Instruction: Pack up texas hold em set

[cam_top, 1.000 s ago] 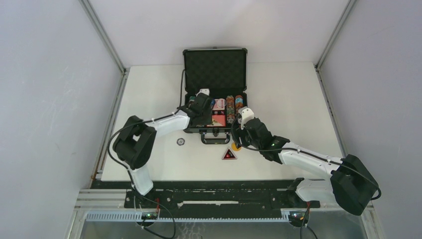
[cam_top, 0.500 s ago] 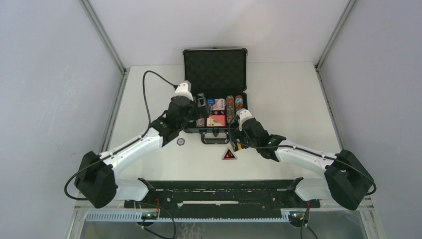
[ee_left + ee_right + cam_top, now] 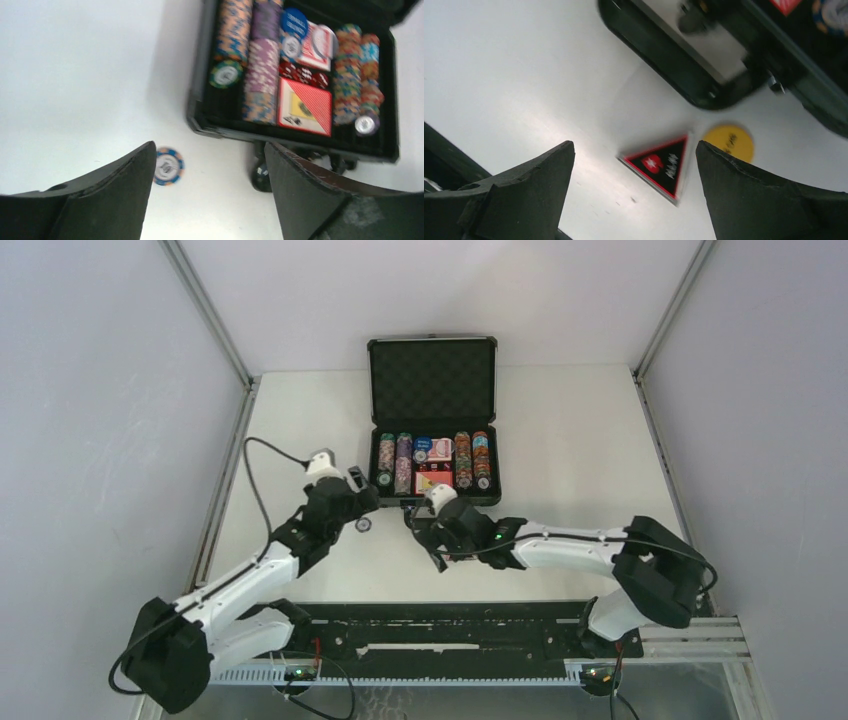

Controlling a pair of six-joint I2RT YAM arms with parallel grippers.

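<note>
Texas hold em set briefcase (image 3: pixel 432 375) lies open at table's far centre, mostly filled; left gripper (image 3: pixel 209 150) near loose chip (image 3: pixel 168 166), right gripper (image 3: pixel 634 147) above triangular button (image 3: pixel 659 165) and yellow button (image 3: pixel 728 142), both jaws wide, empty, so flat pieces may skid when pinched.

Hand (image 3: pixel 634 150) spread wide above a red-edged triangle (image 3: pixel 659 167) beside a yellow disc (image 3: pixel 728 142).
</note>
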